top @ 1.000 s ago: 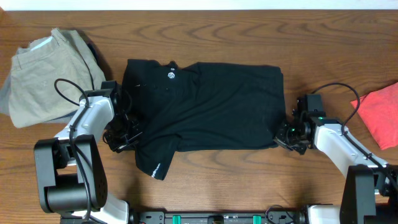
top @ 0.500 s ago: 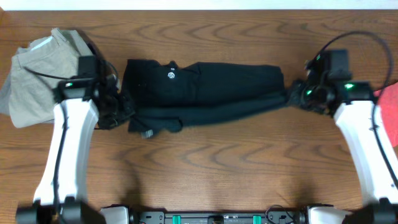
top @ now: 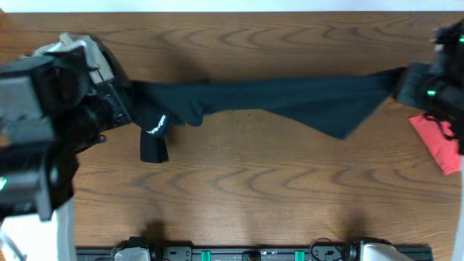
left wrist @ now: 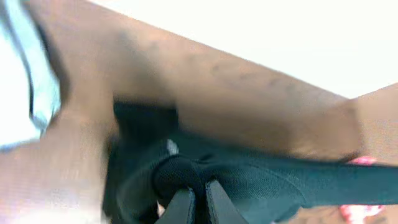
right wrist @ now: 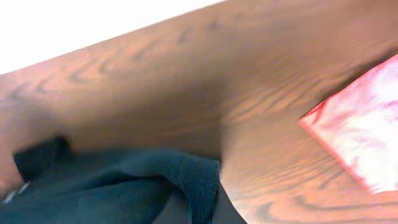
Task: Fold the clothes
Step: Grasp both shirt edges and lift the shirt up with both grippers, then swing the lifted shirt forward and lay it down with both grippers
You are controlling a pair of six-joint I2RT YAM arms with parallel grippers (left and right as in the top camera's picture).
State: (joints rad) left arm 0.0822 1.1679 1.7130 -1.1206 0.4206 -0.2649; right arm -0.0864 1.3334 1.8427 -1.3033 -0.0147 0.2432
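- Arms both held high off the table [top: 239, 188]: left arm [top: 36, 138] close under the overhead camera, large and blurred at the left edge; right arm [top: 444, 72] at the far right edge.
- Left gripper [left wrist: 198, 205] with fingers [left wrist: 181, 206] pressed together on a bunched fold of black T-shirt [top: 304, 101].
- Right gripper [top: 409, 85] clamped on the opposite end of the same garment; jaws buried under dark cloth in the right wrist view.
- Black T-shirt stretched as a long narrow band between the two grippers, clear of the tabletop, sagging to a point right of the middle.
- Sleeve [top: 152, 138] with a small white logo mark hanging down just beside the left gripper.
- Khaki garment [top: 76, 47] partly hidden behind the left arm at the far left corner.
- Salmon-red cloth [top: 435, 141] flat on the table near the right gripper, apart from the T-shirt.
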